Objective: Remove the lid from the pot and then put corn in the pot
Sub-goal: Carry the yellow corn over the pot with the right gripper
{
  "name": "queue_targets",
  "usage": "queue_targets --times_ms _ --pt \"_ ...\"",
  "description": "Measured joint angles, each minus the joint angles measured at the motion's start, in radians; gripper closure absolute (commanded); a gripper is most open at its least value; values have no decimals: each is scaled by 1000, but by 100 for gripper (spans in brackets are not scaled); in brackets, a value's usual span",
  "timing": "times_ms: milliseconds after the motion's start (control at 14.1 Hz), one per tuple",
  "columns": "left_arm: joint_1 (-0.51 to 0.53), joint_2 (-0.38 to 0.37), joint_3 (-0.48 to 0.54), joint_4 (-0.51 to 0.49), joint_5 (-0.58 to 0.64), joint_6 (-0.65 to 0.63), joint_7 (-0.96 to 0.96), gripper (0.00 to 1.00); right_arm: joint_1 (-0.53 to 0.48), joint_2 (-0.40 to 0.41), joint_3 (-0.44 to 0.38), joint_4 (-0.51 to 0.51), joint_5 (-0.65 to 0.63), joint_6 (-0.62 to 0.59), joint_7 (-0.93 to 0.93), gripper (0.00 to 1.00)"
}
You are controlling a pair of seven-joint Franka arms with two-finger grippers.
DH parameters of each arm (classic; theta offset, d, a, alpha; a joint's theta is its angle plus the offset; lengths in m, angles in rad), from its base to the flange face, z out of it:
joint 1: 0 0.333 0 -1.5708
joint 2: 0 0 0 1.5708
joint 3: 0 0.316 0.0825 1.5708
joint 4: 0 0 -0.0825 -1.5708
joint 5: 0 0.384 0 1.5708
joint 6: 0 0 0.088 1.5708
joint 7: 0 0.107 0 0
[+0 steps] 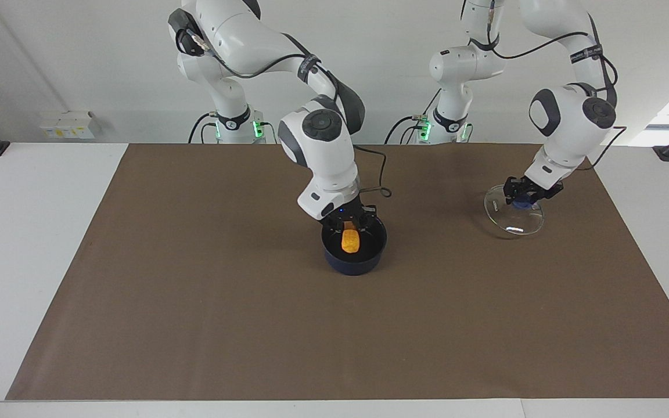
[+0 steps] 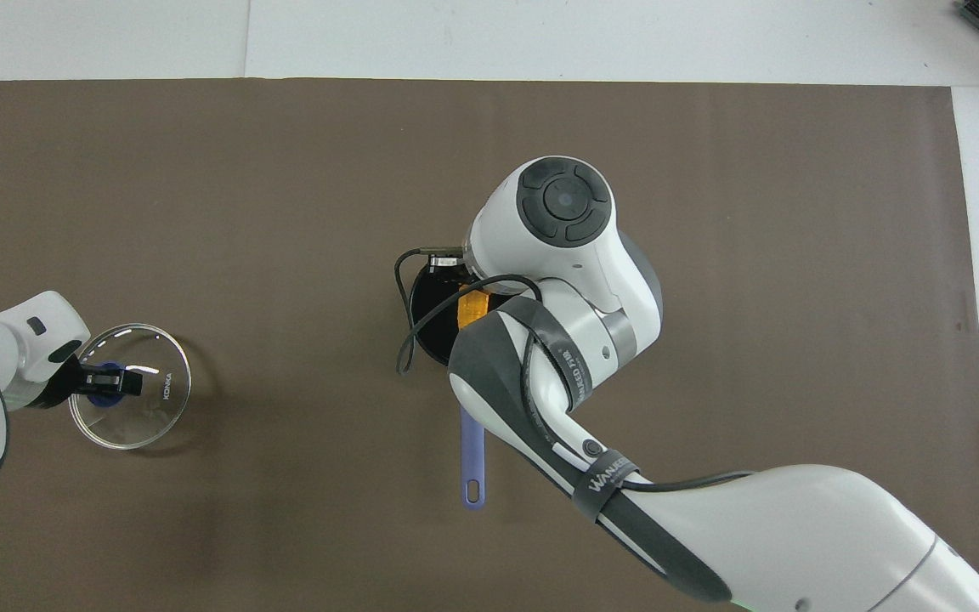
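1. Nearest my robots on the desk (image 1: 32, 244), covered by a brown mat (image 1: 195, 325), I see the long straight blue handle (image 2: 472, 463) of the small dark navy-blue saucepan (image 1: 355, 262), pointing toward the robots; the pot stands mid-mat, uncovered.
2. Over the pot's black inside I have the right gripper (image 1: 351, 225), reaching in from the right arm's end; its jaws are closed on the small orange-yellow bumpy corn cob (image 1: 350, 240); the corn hangs within the pot's rim, and I cannot tell whether it touches the bottom.
3. In the overhead view the right arm covers much of the pot; only part of the corn (image 2: 472, 308) shows beside the wrist.
4. Toward the left arm's end of the desk, well apart from the pot, I have the left gripper (image 1: 524, 198) with jaws clamped on the blue knob of the round clear glass lid with a metal rim (image 1: 514, 223); the lid tilts, low over the mat; white lettering shows on the glass (image 2: 168, 385); I cannot tell whether its edge touches the mat.
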Motion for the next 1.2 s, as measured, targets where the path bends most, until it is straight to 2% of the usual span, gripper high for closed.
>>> queue_targets --times_ms 71,142,425,708,850,992,1062,1133,1204 --pt "3 25 0 -1 0 23 0 69 7 13 0 0 -10 10 7 100" --pt "4 49 0 -1 0 45 0 1 9 22 0 0 -11 11 7 100" --pt "6 62 -1 10 0 62 -4 0 -1 30 -7 -6 -11 11 7 99" --pt "11 69 -4 68 0 67 -72 0 2 35 -7 -26 -11 11 7 83" --pt "8 70 -13 126 0 58 -126 0 2 37 -7 -37 -11 11 7 67" --pt "-10 71 -18 183 -1 20 -181 0 2 37 -6 -42 -11 12 7 24" --pt "-26 71 -19 212 -1 -6 -199 0 2 37 -7 -42 -11 12 7 14" --pt "-41 71 -20 242 -1 -37 -211 0 1 37 -7 -42 -11 13 7 0" --pt "-59 71 -22 282 -1 -79 -219 0 0 37 -7 -42 -11 14 7 0"
